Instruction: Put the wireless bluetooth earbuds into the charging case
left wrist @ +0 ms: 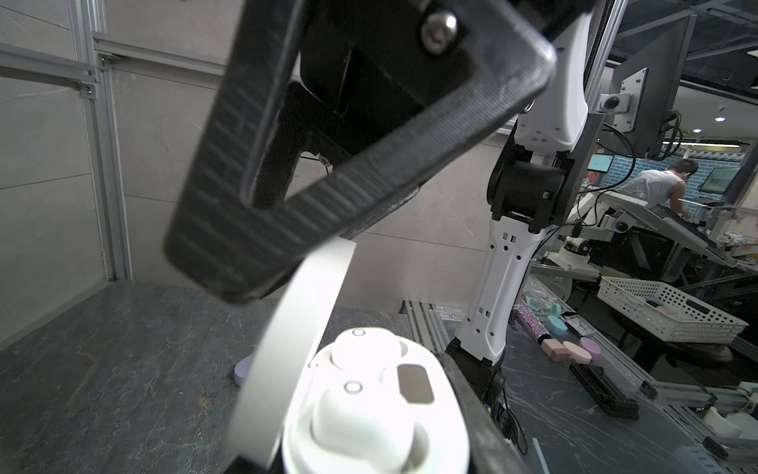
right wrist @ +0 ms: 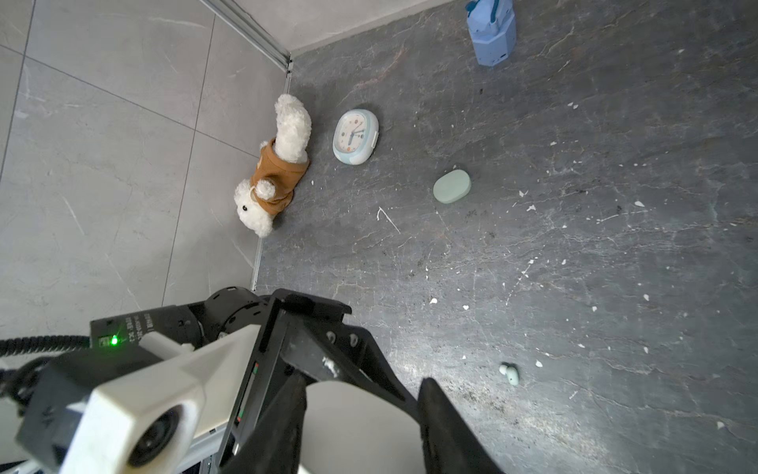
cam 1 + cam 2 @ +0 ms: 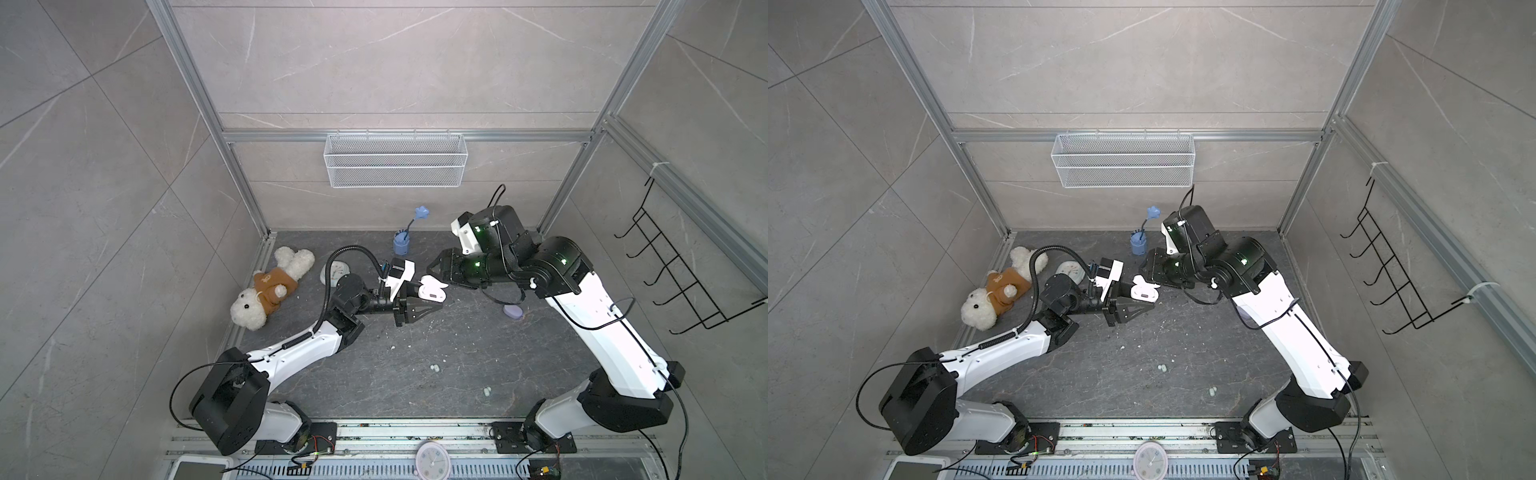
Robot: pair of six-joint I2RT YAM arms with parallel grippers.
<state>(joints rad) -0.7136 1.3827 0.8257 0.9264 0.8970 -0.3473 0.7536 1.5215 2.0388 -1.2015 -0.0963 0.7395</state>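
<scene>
White case [image 3: 433,292] [image 3: 1144,293], lid up, sits pinched in the left jaws at frame centre in both top views; two glossy white earbuds [image 1: 365,349] sit in its wells. Right jaws stand spread just beside the lid. On the table [image 3: 374,376], lower centre, lie mint buds [image 3: 434,368]

Plush dog [image 3: 270,286], clock [image 2: 355,136], blue vase [image 3: 401,243]

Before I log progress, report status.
Left claw shut on white case, lid up. Two white earbuds seated. Right claw open at lid. Mint earbuds loose on table.
</scene>
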